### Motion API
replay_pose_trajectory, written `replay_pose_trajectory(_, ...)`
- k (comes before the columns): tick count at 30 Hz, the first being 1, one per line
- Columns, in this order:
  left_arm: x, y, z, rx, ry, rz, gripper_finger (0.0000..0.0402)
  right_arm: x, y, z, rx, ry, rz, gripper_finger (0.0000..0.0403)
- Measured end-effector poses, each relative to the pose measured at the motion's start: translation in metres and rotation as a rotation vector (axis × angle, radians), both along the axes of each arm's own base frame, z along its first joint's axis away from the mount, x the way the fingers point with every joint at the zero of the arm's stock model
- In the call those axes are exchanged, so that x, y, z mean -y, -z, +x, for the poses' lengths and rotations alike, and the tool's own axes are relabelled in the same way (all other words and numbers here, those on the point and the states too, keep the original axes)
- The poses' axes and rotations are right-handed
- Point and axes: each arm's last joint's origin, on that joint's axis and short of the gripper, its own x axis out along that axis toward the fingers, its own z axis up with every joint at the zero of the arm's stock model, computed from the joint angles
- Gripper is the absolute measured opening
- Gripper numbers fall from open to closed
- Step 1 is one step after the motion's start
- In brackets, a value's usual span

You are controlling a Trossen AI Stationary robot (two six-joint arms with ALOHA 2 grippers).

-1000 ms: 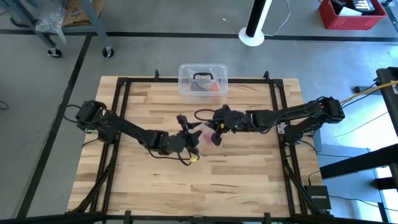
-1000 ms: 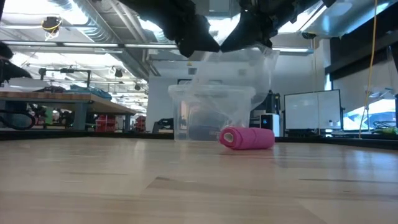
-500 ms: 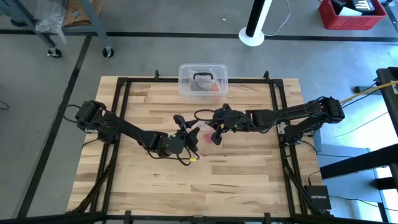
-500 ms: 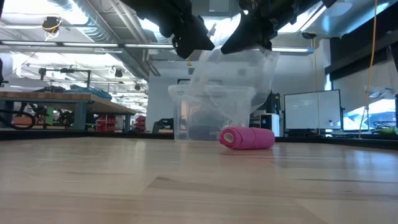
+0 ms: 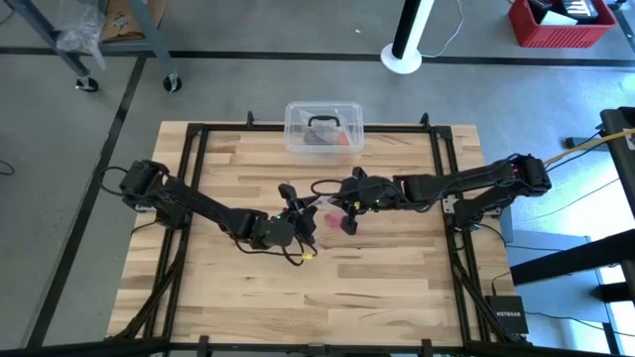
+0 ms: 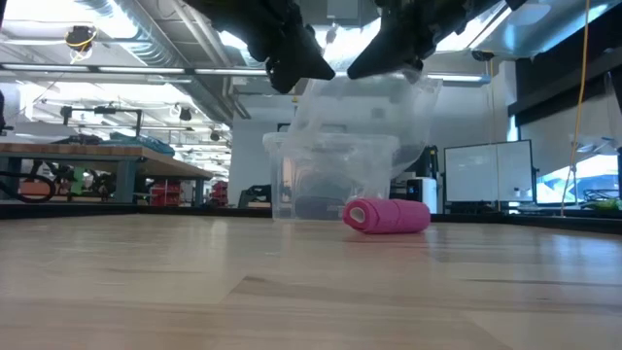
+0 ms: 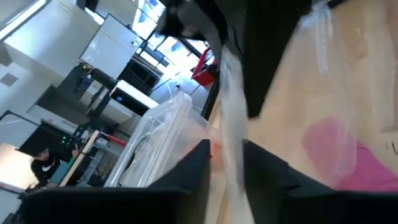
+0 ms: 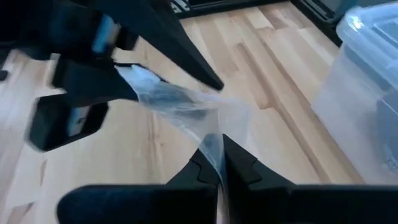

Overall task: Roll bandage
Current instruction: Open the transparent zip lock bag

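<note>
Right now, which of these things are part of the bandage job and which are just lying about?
In the job:
- bandage, a pink roll on the table
- left gripper and right gripper, the right one pinching the clear bag above it

Just lying about:
- clear plastic box

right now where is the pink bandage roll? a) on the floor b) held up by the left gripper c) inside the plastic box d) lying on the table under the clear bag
D: in the low view the bandage roll rests on the table, with the right gripper holding the clear bag above it.
</note>
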Motion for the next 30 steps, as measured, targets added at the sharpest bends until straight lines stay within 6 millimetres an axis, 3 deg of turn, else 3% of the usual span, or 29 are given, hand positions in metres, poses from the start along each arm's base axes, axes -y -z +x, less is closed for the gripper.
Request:
replay_pose_trajectory(4, -0.001, -0.008, -0.005, 0.006, 0.034, -0.037, 0.0011, 0.0, -0.007, -0.007, -0.003, -0.036, -0.025, 0.0002)
replay_pose_trajectory(12, 0.0, -0.029, -0.016, 0.078, 0.203, -0.2, 0.0003, -0.002, -0.002, -0.008, -0.056, -0.094, 0.01, 0.0009)
replay_pose_trajectory(17, -0.008, -0.027, -0.021, 0.021, 0.188, -0.256, 0.0002, -0.003, 0.006, -0.01, -0.128, -0.161, -0.011, 0.0068)
replay_pose_trajectory(24, -0.017, -0.019, -0.024, -0.044, 0.165, -0.316, 0.0002, -0.001, -0.019, -0.036, -0.096, -0.179, -0.016, 0.0163)
replay_pose_trajectory(27, -0.019, -0.019, -0.022, -0.033, 0.204, -0.37, 0.0001, -0.002, -0.035, -0.041, -0.003, -0.205, -0.019, 0.0183)
replay_pose_trajectory(30, -0.022, -0.019, -0.021, -0.03, 0.226, -0.405, 0.0001, -0.01, -0.036, -0.037, 0.049, -0.262, -0.067, 0.0189)
